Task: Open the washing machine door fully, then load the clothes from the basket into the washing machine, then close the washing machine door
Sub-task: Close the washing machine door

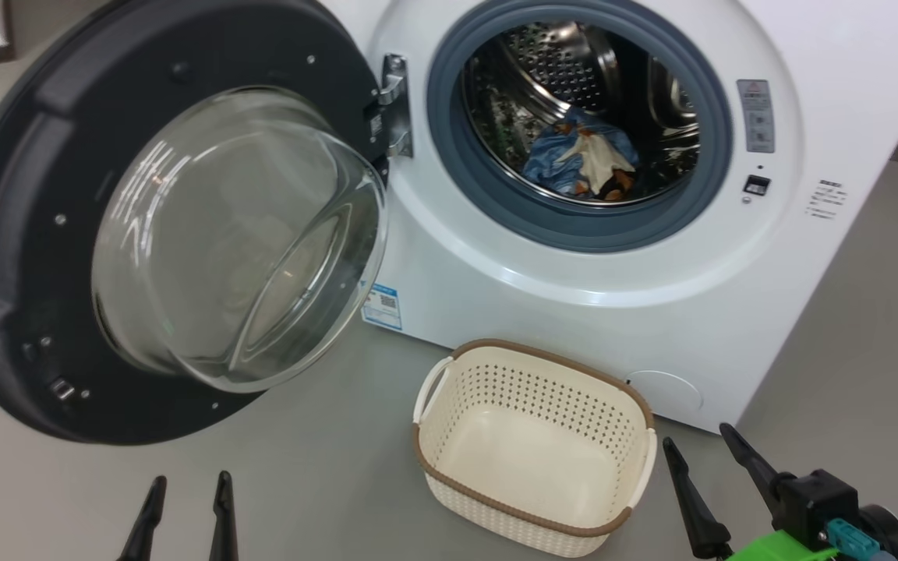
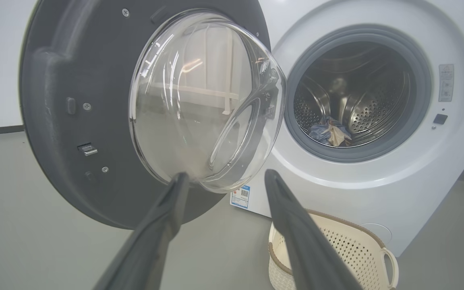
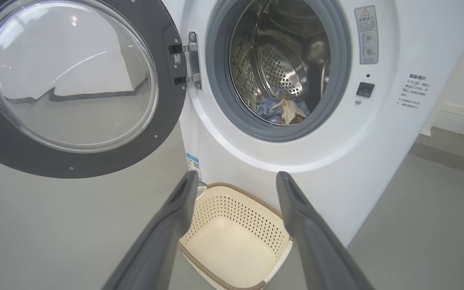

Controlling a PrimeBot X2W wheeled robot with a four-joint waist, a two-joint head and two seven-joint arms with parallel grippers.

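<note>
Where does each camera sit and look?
Head view: on the head, looking down at the big white washing machine, its open round black-rimmed glass door and the empty cream perforated basket; left gripper and right gripper show.
Left wrist view: on the left wrist, facing the door's glass; own fingers show.
Right wrist view: on the right wrist, facing basket and drum; own fingers show.
All share the light blue clothes in the drum.

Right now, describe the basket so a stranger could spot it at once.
Start at the big white washer with its round black door swung open. On the grey floor just before its front stands the basket, small, cream and perforated. Its brown woven-look rim and empty inside set it apart; the clothes lie in the drum.
</note>
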